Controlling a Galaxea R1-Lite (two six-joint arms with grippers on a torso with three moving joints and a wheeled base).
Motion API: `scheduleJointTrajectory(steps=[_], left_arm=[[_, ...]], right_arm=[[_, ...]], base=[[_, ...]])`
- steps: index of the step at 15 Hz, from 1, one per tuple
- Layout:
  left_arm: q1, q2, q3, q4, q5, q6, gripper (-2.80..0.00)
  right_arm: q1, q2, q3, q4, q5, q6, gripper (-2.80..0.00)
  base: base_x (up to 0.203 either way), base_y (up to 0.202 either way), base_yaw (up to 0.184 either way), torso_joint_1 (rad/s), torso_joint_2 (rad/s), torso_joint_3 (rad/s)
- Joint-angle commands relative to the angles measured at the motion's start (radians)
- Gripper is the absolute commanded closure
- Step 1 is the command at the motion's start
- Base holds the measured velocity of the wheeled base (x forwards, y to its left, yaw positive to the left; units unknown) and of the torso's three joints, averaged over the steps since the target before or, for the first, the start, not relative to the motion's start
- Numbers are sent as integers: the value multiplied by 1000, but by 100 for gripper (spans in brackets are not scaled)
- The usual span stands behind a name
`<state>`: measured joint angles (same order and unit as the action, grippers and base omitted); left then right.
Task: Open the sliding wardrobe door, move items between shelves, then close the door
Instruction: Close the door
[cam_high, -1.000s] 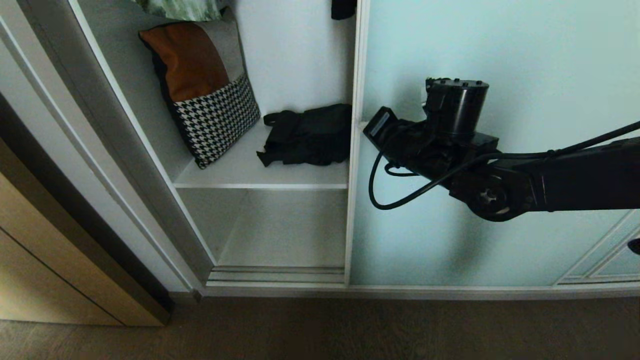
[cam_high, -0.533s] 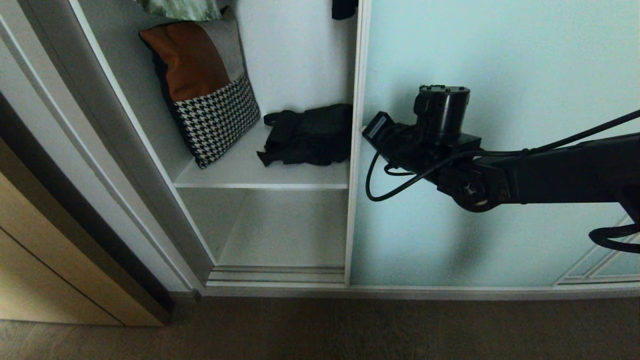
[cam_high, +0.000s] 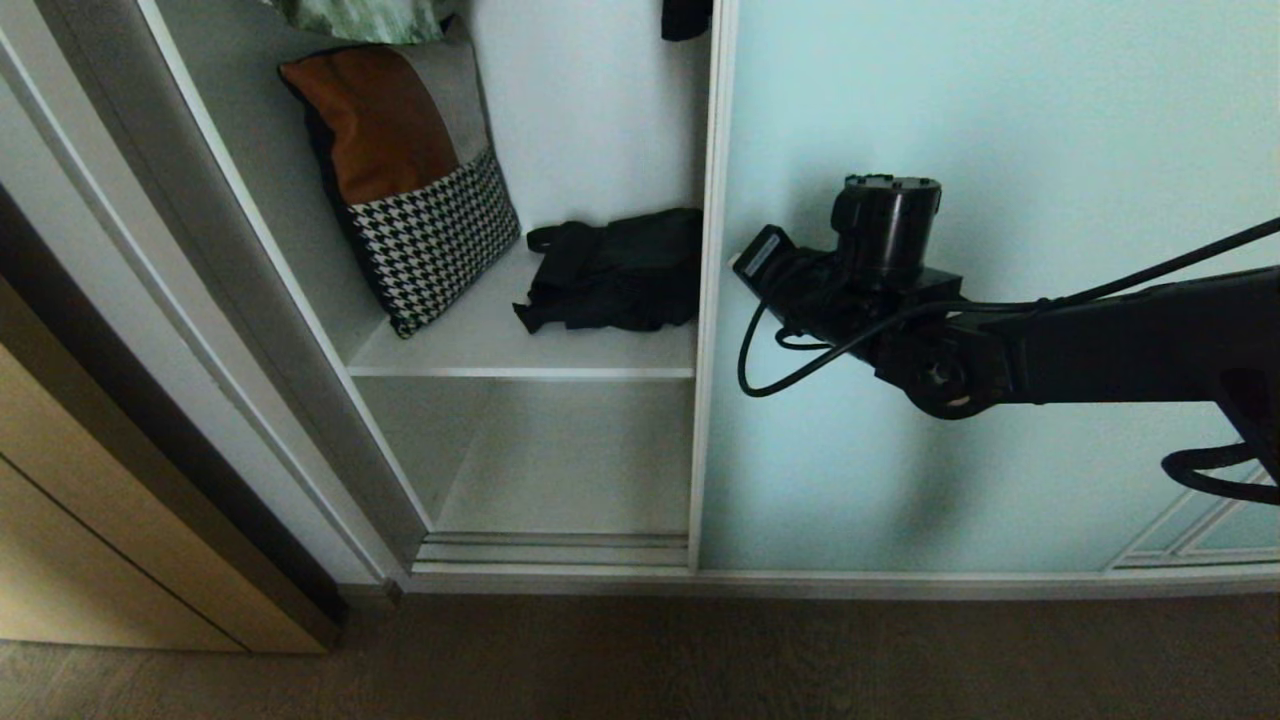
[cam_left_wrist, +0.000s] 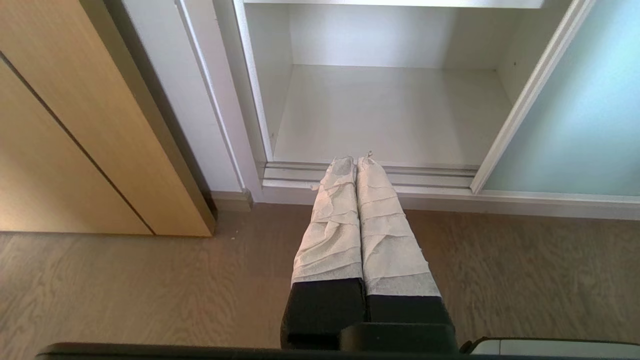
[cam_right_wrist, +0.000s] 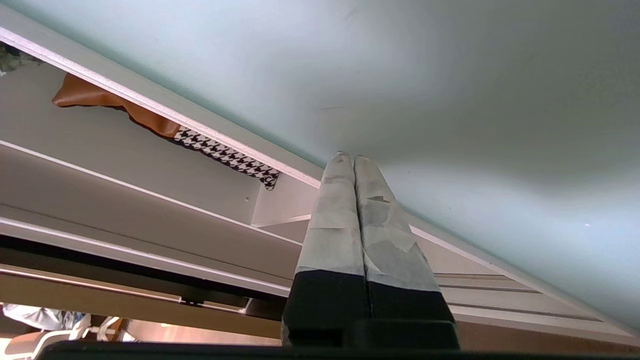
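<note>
your right pincer (cam_right_wrist: 348, 159), clenched and empty, edged toward the frosted pale aqua glass sliding door (cam_high: 1000, 150); soft black fabric bundle (cam_high: 615, 270) unmoved.

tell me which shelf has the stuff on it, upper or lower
The upper shelf: it carries the houndstooth cushion and the black fabric bundle. The lower shelf below it is bare.

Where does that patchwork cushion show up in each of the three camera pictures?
Head view: cushion leans at the upper left, on the upper shelf.
Left wrist view: not in it.
Right wrist view: only a strip shows past the door frame.
Shared landmark: the aqua sliding door.
</note>
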<state>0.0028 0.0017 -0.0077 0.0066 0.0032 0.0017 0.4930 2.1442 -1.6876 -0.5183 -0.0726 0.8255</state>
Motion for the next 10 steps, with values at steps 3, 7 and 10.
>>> scheduleJointTrajectory(steps=[3,7,10], left_arm=[[0,1,0,1,1,0,0],[0,0,-2,1,0,0,0],[0,1,0,0,0,0,0]], right_arm=[[5,49,-54,27,-2,6,0],[31,94,-133,68,-3,4,0],[59,143,-233,113,-3,4,0]], base=[[0,0,0,0,0,0],[0,0,0,0,0,0],[0,0,0,0,0,0]])
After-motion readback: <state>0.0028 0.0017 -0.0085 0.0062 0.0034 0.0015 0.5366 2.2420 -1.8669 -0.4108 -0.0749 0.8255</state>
